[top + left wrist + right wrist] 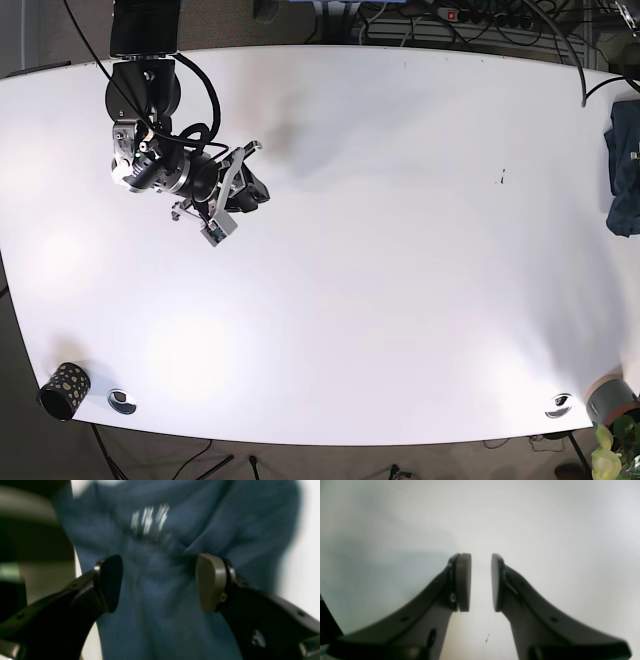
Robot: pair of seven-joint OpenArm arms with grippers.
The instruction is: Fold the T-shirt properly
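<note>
The dark blue T-shirt lies bunched at the far right edge of the white table, partly cut off by the frame. In the left wrist view it fills the middle, blurred, with a white print on it. My left gripper is partly open and holds nothing, with the shirt behind its fingers. I cannot tell if it touches the cloth. The left arm does not show in the base view. My right gripper has a narrow gap between its pads, empty, over bare table. It sits at the table's back left.
A black spotted cup stands at the front left corner. Metal fittings sit on the front edge. A grey pot with a plant is at the front right. Cables run behind the table.
</note>
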